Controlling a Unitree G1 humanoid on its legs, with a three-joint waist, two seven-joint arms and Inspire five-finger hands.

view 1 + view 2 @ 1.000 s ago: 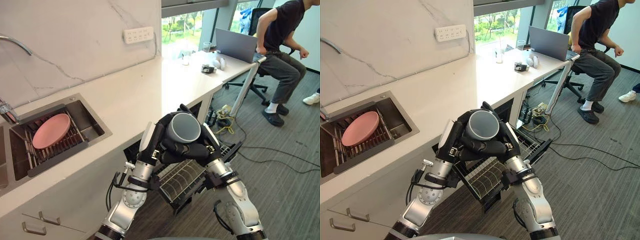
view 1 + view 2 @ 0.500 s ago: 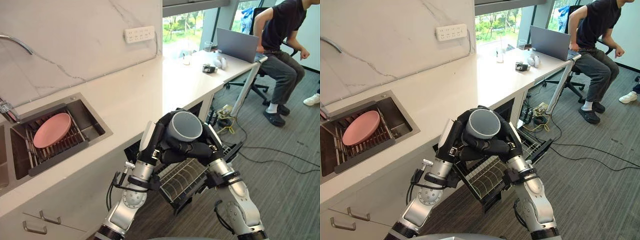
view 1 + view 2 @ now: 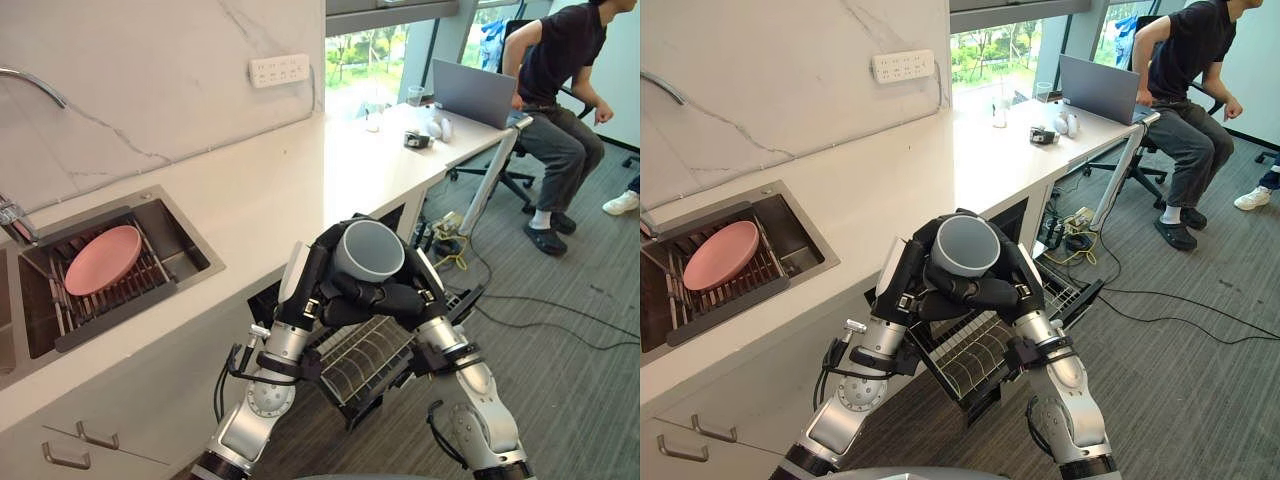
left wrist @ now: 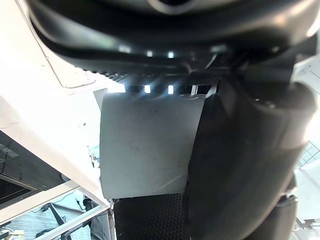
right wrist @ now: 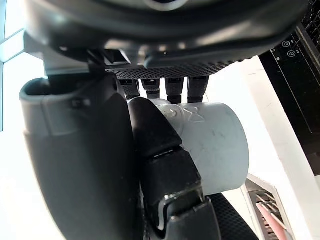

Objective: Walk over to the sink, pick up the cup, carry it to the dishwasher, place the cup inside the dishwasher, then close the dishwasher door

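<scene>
A grey cup [image 3: 368, 250] is held up in front of me, its open mouth facing the camera. My left hand [image 3: 312, 275] curls round it from the left and my right hand [image 3: 402, 297] wraps it from the right and below. In the left wrist view the cup's wall [image 4: 145, 145] lies against the palm. In the right wrist view the thumb crosses the cup [image 5: 220, 145]. Below the hands, the dishwasher's wire rack [image 3: 365, 362] stands pulled out from under the counter [image 3: 270, 205].
A sink [image 3: 185, 250] at the left holds a pink plate [image 3: 102, 260] on a rack. At the far right a person [image 3: 560, 75] sits at a desk [image 3: 455, 135] with a laptop [image 3: 472, 92]. Cables [image 3: 545, 320] trail across the floor.
Both hands and the cup have stayed almost still. The seated person has shifted only slightly.
</scene>
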